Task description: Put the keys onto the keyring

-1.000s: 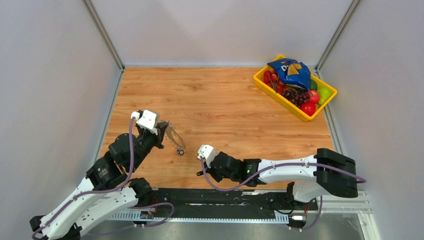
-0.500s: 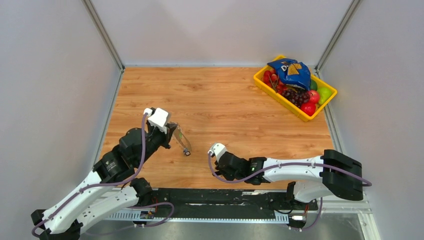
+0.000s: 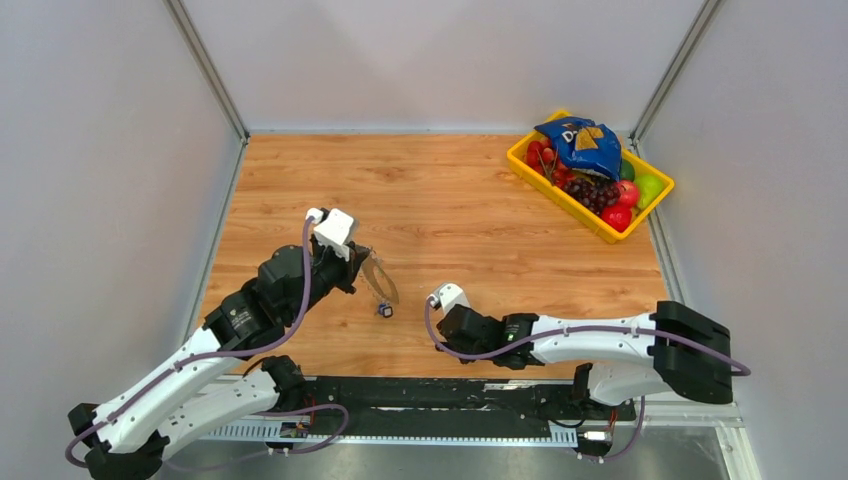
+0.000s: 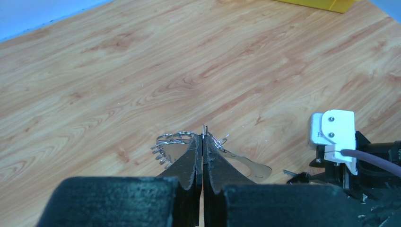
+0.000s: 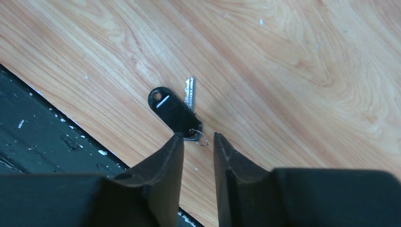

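Note:
My left gripper point(image 3: 357, 266) is shut on the keyring point(image 3: 380, 279), a thin silver hoop held above the table left of centre. A small dark piece point(image 3: 385, 312) hangs from it. In the left wrist view the gripper point(image 4: 203, 139) pinches the ring edge-on point(image 4: 204, 127), with small silver rings point(image 4: 176, 138) and a flat silver tab point(image 4: 248, 164) beside it. My right gripper point(image 3: 442, 326) is low near the table's front edge. In the right wrist view it point(image 5: 196, 137) is open over a key with a black tag point(image 5: 171, 110) and silver blade point(image 5: 190, 92); the key's small ring lies between the fingertips.
A yellow basket point(image 3: 521, 160) with fruit and a blue snack bag point(image 3: 582, 145) stands at the back right. A black rail point(image 3: 450, 395) runs along the table's near edge, just in front of the key. Grey walls close in the left, right and back.
Both arms have moved to the right. My left gripper carried the keyring right and toward the table's middle. My right gripper slid right along the front edge.

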